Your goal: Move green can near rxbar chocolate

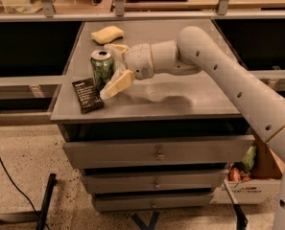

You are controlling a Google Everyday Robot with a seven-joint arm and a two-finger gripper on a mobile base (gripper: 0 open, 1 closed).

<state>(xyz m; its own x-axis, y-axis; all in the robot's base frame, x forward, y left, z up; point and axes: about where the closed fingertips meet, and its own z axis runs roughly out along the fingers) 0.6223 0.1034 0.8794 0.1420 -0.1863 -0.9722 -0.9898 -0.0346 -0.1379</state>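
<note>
The green can (101,70) stands upright on the grey table top (180,99), near its left edge. The rxbar chocolate (88,95), a flat black wrapper, lies just in front of and left of the can, almost touching it. My gripper (107,71) reaches in from the right. Its pale fingers are spread wider than the can, one finger (117,83) in front of it and the other behind it. The gripper is open and the can rests on the table.
A pale yellow sponge (107,34) lies at the back left of the table. Drawers (156,152) sit below the top. A cardboard box (250,178) with items stands on the floor at right. A black cable (7,176) runs across the floor at left.
</note>
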